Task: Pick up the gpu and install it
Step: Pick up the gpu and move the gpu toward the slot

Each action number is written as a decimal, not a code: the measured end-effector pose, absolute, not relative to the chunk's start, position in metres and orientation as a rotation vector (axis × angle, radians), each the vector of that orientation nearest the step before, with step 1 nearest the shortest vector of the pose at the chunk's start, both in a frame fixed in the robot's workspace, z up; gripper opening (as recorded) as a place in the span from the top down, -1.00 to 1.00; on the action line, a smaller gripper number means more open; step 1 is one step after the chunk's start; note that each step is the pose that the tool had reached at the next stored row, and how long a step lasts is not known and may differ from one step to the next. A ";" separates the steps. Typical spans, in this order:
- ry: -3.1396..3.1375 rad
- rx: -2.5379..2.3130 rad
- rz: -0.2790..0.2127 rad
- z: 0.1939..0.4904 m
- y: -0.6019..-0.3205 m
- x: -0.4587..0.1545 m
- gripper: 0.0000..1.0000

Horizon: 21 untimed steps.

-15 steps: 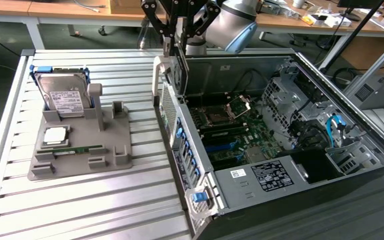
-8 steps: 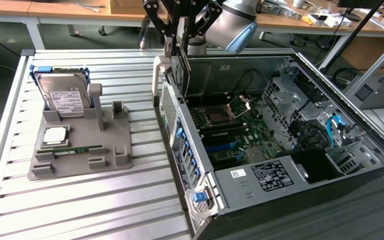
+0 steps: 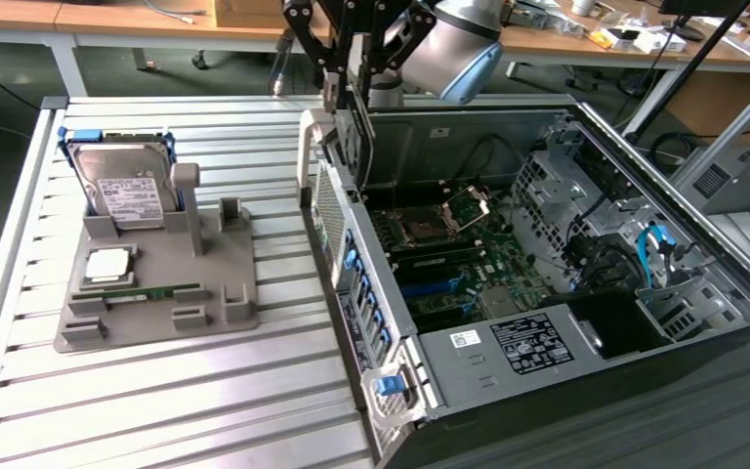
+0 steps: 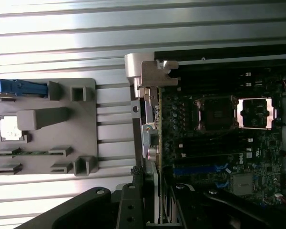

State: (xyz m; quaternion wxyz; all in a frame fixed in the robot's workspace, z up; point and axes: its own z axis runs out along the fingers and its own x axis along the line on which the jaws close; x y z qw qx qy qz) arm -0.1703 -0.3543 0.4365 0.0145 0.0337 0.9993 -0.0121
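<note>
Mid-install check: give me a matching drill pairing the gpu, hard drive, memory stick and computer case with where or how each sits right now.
Things:
1. gpu
2. hard drive
3. memory stick
4. computer case

Places or states:
A. lying flat on the gray fixture
B. open, motherboard exposed
C. gripped by the gripper, at the case's edge
D. propped up in the fixture, label showing

Pairs: 1-C, 2-D, 3-A, 4-B
</note>
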 end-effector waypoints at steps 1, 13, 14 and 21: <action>3.111 0.105 -0.038 0.436 -0.354 -0.170 0.47; 3.111 0.105 -0.038 0.436 -0.354 -0.165 0.47; 3.111 0.105 -0.038 0.436 -0.354 -0.165 0.47; 3.111 0.105 -0.038 0.436 -0.354 -0.162 0.47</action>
